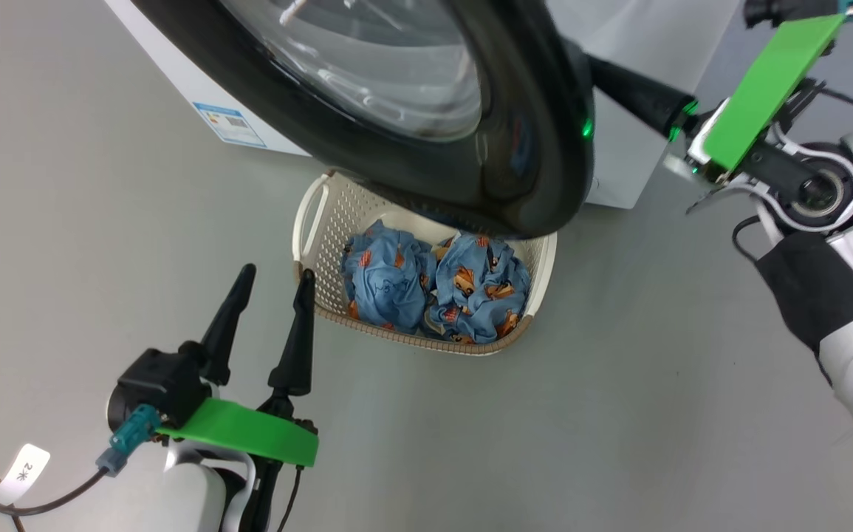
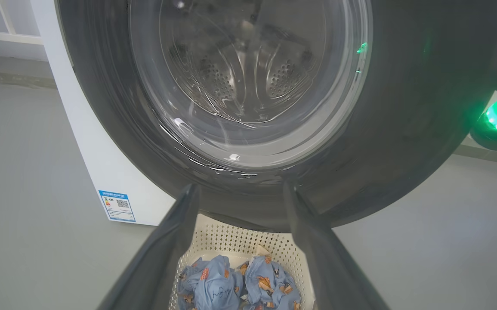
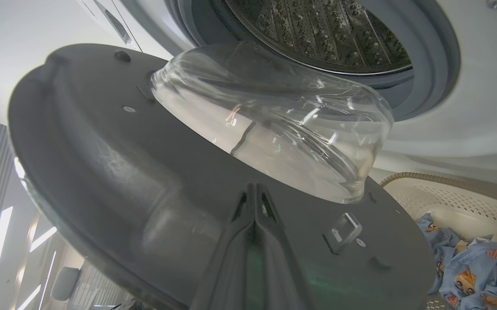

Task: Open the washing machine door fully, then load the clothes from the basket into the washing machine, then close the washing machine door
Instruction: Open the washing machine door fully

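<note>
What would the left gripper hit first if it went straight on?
Probably the black lower rim of the door, straight ahead of the left gripper; the basket lies lower. Depth is unclear.

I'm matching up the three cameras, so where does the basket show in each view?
Head view: basket at centre, under the washing machine door's lower rim.
Left wrist view: basket at bottom centre, between the left gripper's fingers.
Right wrist view: basket in the lower right corner, beyond the door's edge.
Shared landmark: the door's clear glass window.
</note>
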